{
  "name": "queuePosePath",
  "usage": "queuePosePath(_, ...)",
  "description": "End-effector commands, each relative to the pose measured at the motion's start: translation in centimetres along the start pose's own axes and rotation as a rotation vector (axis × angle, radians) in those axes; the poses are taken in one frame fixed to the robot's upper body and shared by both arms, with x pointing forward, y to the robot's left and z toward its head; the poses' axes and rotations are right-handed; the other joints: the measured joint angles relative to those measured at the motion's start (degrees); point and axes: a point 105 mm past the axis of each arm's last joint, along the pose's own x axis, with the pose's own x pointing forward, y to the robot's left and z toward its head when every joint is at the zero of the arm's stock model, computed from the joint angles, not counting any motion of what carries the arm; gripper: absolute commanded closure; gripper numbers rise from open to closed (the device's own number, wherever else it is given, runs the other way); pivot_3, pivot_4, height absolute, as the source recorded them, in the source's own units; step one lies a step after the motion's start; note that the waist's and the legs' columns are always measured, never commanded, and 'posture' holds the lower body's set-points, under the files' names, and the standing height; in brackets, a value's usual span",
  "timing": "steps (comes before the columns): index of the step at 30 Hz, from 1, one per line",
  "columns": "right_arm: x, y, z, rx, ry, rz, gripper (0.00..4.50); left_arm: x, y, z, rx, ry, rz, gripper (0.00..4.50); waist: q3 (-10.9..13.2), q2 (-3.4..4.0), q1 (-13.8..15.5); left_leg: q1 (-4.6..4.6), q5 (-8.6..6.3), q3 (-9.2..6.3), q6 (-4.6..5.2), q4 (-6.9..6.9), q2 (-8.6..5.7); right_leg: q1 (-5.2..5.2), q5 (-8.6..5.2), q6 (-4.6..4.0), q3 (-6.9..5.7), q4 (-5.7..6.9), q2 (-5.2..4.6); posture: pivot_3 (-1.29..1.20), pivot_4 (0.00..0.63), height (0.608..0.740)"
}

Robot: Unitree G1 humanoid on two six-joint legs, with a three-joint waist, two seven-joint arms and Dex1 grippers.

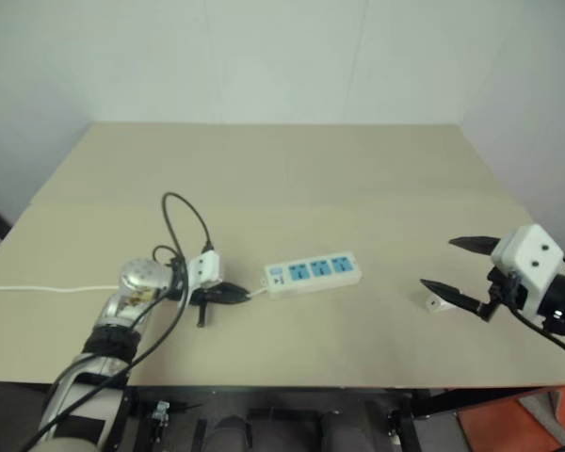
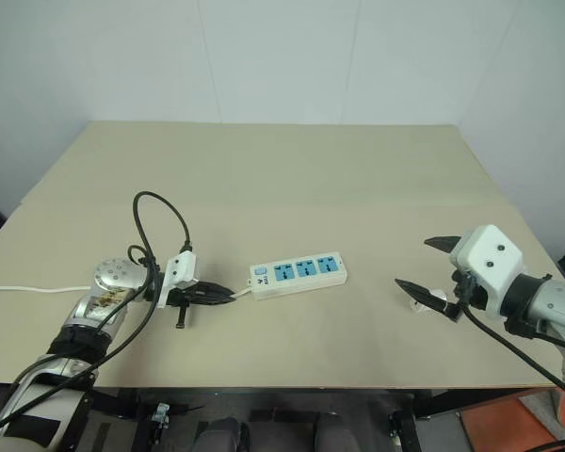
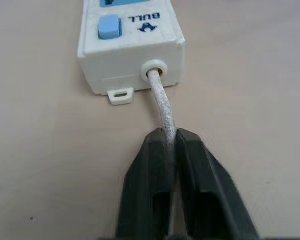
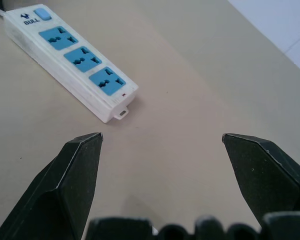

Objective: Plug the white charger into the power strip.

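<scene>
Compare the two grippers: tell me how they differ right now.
The left gripper has its fingers pinched on the thin white cord right behind the power strip; the right gripper has its fingers spread wide around nothing. The left sits low at the table; the right hovers above the white charger. Both have black fingers.

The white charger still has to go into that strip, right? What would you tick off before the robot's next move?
1. Power strip sockets facing up and unblocked: ok.
2. White charger plugged in: not ok; it lies on the table under the right gripper.
3. Right gripper open, ready to grasp: ok.
4. Left gripper pinching the cord near the strip's switch end: ok.
5. Charger's prong direction: cannot tell.
</scene>
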Motion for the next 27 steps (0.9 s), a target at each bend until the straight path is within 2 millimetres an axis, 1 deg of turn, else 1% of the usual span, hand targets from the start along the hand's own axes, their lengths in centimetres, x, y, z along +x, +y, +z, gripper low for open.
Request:
queuePosePath(1,-0.1,-0.1,0.7,-0.006,-0.025,-0.021,0.0,-1.1,1.0,1.0,0.017,-0.063,0.066,2.82,0.0,0.0,-0.11,-0.01,0.0,0.0,0.0,0.0,0.0,0.0,0.0,0.0,0.0,0.0,0.0,0.0,0.15,0.74)
queuePosePath(4,0.0,0.0,0.6,0.008,-0.032,-0.026,0.0,-1.9,1.2,2.4,0.005,-0.142,0.085,1.83,0.0,0.0,-0.17,-0.01,0.0,0.0,0.0,0.0,0.01,-0.01,0.0,0.0,0.0,0.01,0.0,0.0,0.15,0.74)
queuePosePath(5,0.1,0.0,0.6,0.01,-0.033,-0.026,0.0,-2.1,1.1,3.0,0.003,-0.178,0.091,1.61,0.0,0.0,-0.18,0.0,0.0,0.0,0.0,0.0,0.01,-0.01,0.0,0.0,0.0,0.01,0.0,0.0,0.15,0.74)
queuePosePath(8,0.1,-0.1,0.7,0.022,-0.045,-0.023,0.0,-2.4,1.4,4.7,-0.005,-0.272,0.116,0.71,0.0,0.01,-0.19,0.0,0.0,0.0,0.0,0.0,0.03,-0.01,0.0,0.0,0.0,0.0,0.0,0.0,0.15,0.74)
queuePosePath(10,0.2,-0.4,0.9,0.019,-0.048,-0.026,0.0,-1.9,1.7,5.8,0.001,-0.324,0.146,0.14,0.0,0.01,-0.18,0.0,0.0,0.0,0.0,0.0,0.03,0.0,0.0,0.0,-0.01,0.02,0.0,0.0,0.15,0.74)
queuePosePath(11,0.3,-0.6,1.0,0.015,-0.05,-0.026,0.0,-1.4,1.8,6.2,0.003,-0.331,0.154,0.01,0.0,0.01,-0.13,0.0,0.0,0.0,0.0,0.02,0.02,0.0,0.0,0.0,-0.01,0.03,0.0,0.0,0.15,0.74)
queuePosePath(14,0.4,-0.7,1.1,0.013,-0.055,-0.022,0.0,-0.1,1.7,6.5,0.016,-0.349,0.161,0.01,0.0,0.0,0.01,0.03,0.0,0.0,0.0,0.04,0.02,0.06,0.0,0.0,-0.01,0.02,0.0,0.0,0.15,0.74)
queuePosePath(19,0.5,-0.8,1.3,0.009,-0.059,-0.021,0.0,2.7,1.2,5.2,0.014,-0.333,0.139,0.01,0.0,0.0,-0.03,0.01,-0.01,-0.01,0.01,0.01,0.01,0.04,0.0,0.0,-0.01,-0.03,0.01,0.0,0.15,0.74)
queuePosePath(25,0.5,-0.6,1.3,0.011,-0.064,-0.025,0.0,4.8,1.2,4.5,-0.007,-0.346,0.138,0.01,0.0,0.0,-0.06,0.03,-0.01,-0.01,0.02,0.02,0.01,0.04,0.01,0.0,-0.01,-0.02,0.01,0.0,0.15,0.74)
queuePosePath(27,0.4,-0.5,1.4,0.012,-0.064,-0.028,0.0,5.8,1.5,4.2,0.001,-0.327,0.16,0.01,0.0,0.0,-0.01,0.01,-0.01,-0.01,0.02,0.02,0.0,0.05,0.0,0.0,-0.01,-0.04,0.01,0.0,0.15,0.74)
